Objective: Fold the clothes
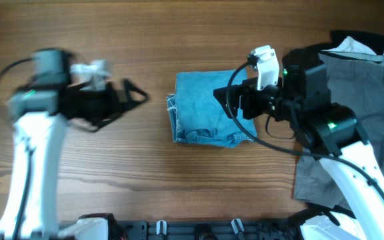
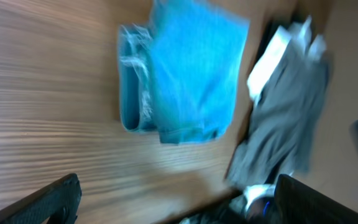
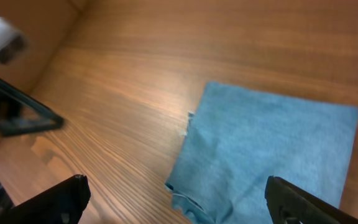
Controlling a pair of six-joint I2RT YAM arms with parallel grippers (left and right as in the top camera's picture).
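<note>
Left tool (image 1: pixel 133 100): spread wide and empty, over bare bench (image 1: pixel 179 33) to the left of the jeans (image 1: pixel 200 110) and well apart from them. We judge it is moving fast there. Right tool (image 1: pixel 222 103): spread likewise, pinching nothing, hanging above the right part of the jeans. Its wrist view shows cloth below the open fingers (image 3: pixel 55 202) and nothing between them, so we read the stance as clear of the cloth. Jeans, one pair, light-blue denim: folded to a compact rectangle at mid-bench, lying flat, with the frayed hem along the left edge and the stacked layers showing at the near edge. By our reckoning this item is done or nearly so. Trousers (image 1: pixel 365 87), grey: unfolded and spread loosely at the right side of the bench, partly beneath the right arm, close beside the jeans. White garment (image 1: pixel 352 47): rumpled at the far edge of that heap. We take the heap to be work outstanding, kept to one side so the middle serves for folding. Both tools being free, either may take the next piece, and the right is nearer.
</note>
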